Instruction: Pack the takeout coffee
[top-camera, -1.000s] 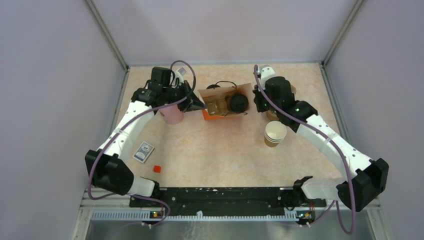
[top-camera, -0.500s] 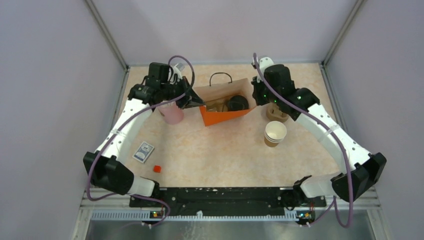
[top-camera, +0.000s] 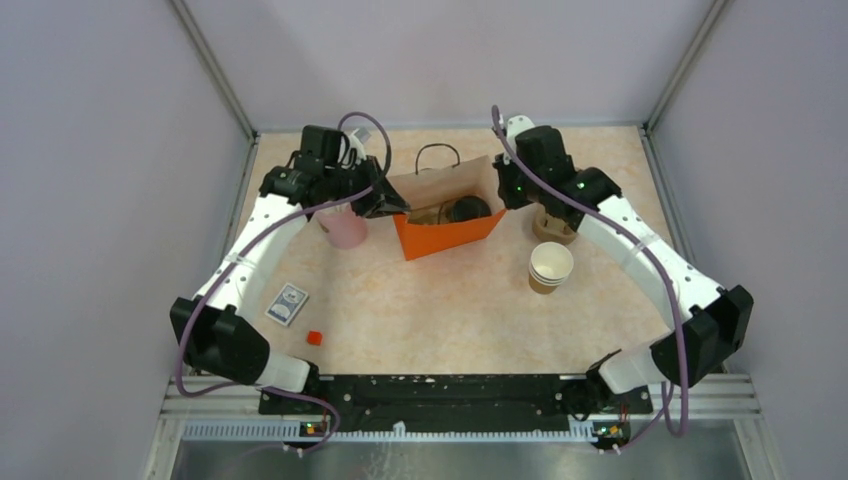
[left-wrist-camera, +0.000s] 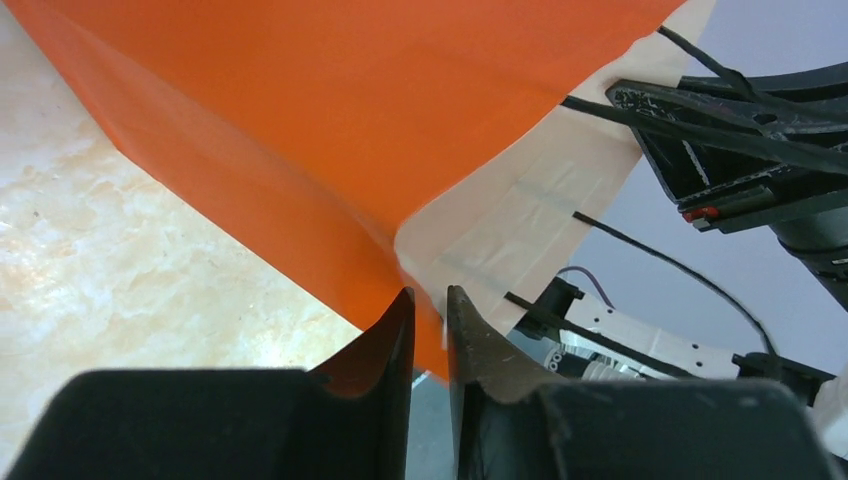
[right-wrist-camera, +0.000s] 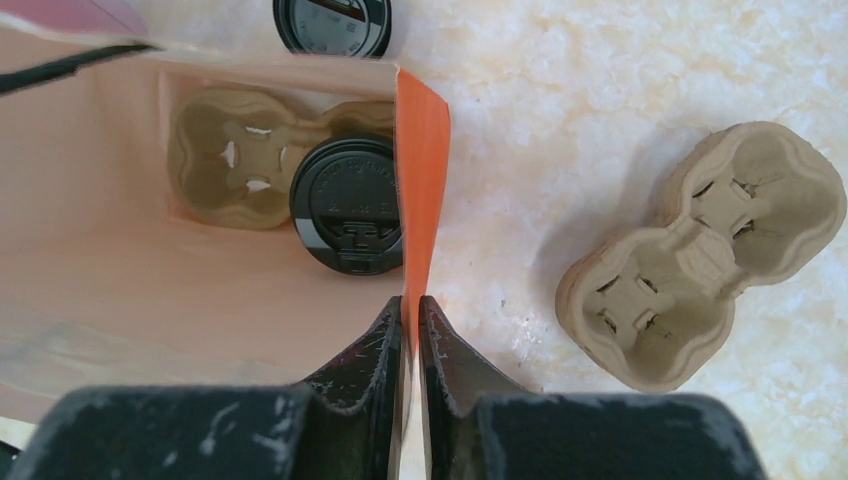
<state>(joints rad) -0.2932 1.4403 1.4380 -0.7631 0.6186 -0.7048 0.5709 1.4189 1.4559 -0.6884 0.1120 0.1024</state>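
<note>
The orange bag stands upright and open at the table's middle back. Inside it the takeout coffee, showing its black lid, sits in one well of a brown pulp carrier; from above its lid is just visible. My left gripper is at the bag's left corner, jaws a little apart with the paper edge between them. My right gripper is shut on the bag's right rim. From above, the left gripper and right gripper flank the bag.
An empty pulp carrier lies right of the bag, beside a stack of lidless brown cups. A loose black lid lies behind the bag. A pink cup, a blue card box and a small red block sit at left.
The bag shows more of its orange front from above than before. The left jaws have parted slightly.
</note>
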